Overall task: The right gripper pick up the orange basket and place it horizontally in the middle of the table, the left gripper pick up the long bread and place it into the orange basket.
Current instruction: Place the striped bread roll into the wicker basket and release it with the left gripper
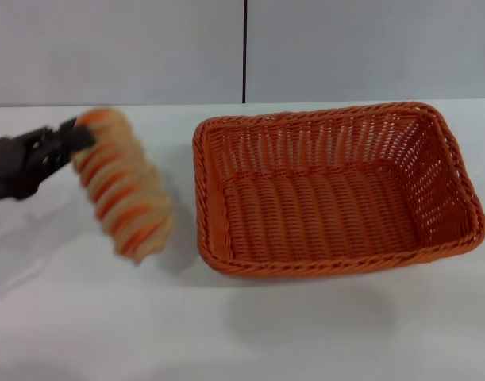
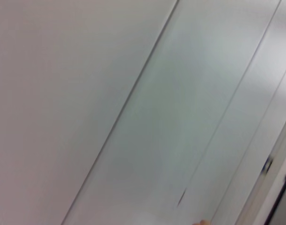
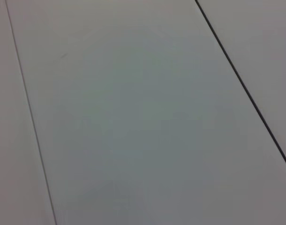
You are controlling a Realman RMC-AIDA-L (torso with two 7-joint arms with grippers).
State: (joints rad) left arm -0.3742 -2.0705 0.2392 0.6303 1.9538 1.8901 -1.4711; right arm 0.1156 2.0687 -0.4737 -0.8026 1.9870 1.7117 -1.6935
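Left claw (image 1: 74,136) gripping one long bread (image 1: 123,186), beside one orange basket (image 1: 337,190), on table (image 1: 250,325)

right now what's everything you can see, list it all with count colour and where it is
orange basket: one, orange wicker, standing open side up on the table, centre to right in the head view, nothing inside
long bread: one, orange and cream stripes, held up off the table left of the basket, hanging tilted from its top end
table: one, white, under everything
wall: grey panels with dark seams, behind the table
left hand: one, black, at the left edge, shut on the bread's top end
right hand: not in view
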